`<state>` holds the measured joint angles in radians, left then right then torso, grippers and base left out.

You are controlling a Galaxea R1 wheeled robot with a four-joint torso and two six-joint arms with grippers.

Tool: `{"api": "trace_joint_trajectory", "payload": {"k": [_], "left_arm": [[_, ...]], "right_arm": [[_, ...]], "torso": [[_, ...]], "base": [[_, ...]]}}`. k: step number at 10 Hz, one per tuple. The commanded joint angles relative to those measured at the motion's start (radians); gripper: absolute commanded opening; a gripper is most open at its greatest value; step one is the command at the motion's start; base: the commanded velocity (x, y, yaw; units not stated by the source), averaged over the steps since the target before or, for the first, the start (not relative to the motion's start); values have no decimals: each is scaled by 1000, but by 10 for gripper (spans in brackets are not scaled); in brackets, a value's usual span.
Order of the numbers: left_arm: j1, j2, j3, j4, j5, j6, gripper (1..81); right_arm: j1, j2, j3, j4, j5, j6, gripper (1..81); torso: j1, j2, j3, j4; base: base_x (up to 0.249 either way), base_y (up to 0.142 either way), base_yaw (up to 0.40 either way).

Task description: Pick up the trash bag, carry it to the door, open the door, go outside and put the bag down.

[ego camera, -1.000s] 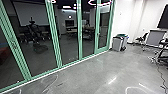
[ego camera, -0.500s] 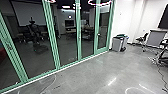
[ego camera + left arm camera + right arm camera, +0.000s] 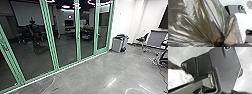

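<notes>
While the view ahead is taken up from 9 to 12 o'clock by a long wall of dark glass panes in upright green frames (image 3: pixel 78 40), a smooth grey floor (image 3: pixel 100 72) is spread in front of it. At 1 o'clock the room is closed off by a plain white wall (image 3: pixel 125 15). Beyond the glass, toward 10 o'clock, a broad pale rectangular screen (image 3: pixel 25 12) can be made out. Toward 2 o'clock, a boxy grey desk-like unit (image 3: pixel 157 39) is seen. The shiny, translucent brown plastic trash bag (image 3: pixel 199 18) is seen close up in the left wrist view, its folds drawn together at the left end effector (image 3: pixel 218 43), which is closed on them. Near 1 o'clock, by the end of the glass wall, an upright grey bin (image 3: pixel 117 44) is set, with something green on its top. Just past it, a black chair (image 3: pixel 141 38) is placed. Smallest is a pale handle (image 3: pixel 98 34) on a green frame near 12 o'clock. Whether anything is gripped by the right end effector cannot be told.
</notes>
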<state>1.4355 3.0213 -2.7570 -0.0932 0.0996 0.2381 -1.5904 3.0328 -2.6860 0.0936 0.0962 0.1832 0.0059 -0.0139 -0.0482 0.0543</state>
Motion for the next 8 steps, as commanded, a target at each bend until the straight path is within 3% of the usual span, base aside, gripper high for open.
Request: {"api": "trace_joint_trajectory", "payload": {"k": [1,8], "left_arm": [[-56,-7,-3,1,60,7,10],[-54,-7,-3,1,60,7,10]], "right_arm": [[39,4,3,6,-58,-4,811],[36,7,3,8,-58,-4,811]], "torso": [[0,0,0,0],[0,0,0,0]], "base": [[143,0,0],[144,0,0]]}}
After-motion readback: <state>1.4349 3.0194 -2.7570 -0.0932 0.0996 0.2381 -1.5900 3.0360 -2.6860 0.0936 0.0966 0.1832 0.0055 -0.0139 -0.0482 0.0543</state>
